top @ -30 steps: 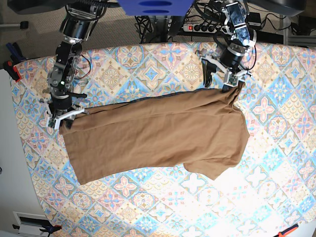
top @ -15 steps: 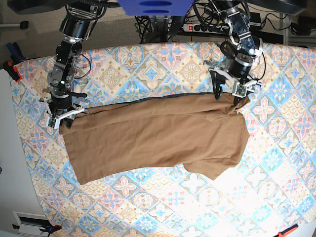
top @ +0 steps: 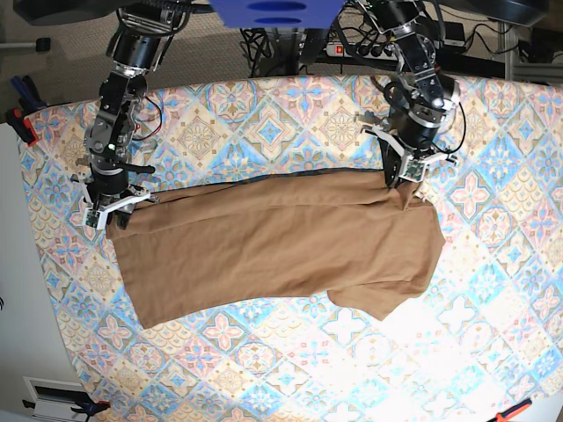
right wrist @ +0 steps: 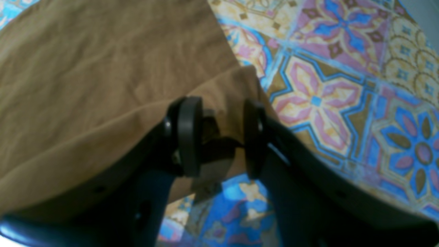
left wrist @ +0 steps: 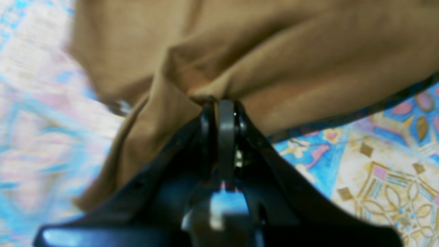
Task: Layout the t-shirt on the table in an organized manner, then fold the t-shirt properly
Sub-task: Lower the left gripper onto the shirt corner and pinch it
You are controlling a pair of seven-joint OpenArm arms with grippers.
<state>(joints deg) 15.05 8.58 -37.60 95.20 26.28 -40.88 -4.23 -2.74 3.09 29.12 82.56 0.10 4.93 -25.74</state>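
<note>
Since a second ago my left gripper (top: 406, 176) has swung off the shirt's top right corner, come back down on it and snapped shut; my right gripper (top: 104, 211) and the rest of the shirt have not shifted.

Table (top: 290, 105): patterned cloth, most of it showing around the garment.

Shirt (top: 281, 242): lying across the middle of the table, long axis left to right in the base view, mostly flat, one sleeve flap sticking out at the lower right. Top edge is running roughly straight between my two grippers.

Left gripper: I'm pinching a bunched fold of shirt; wrist view shows the jaws pressed together with fabric gathered at the tips and a ridge pulling away from them.

Right gripper: I'm sitting on the far left corner of the shirt with jaws partly apart, straddling the hem; fabric is lying between the pads (right wrist: 188, 133), but I cannot tell if they are actually gripping it.

Step, as I'm reading it: still layout, not folding. Next move is calling for tension along that top edge, pulling the corners apart, lifting slightly so wrinkles drop out. Confirm the right-hand grip first, or that corner slips.
</note>
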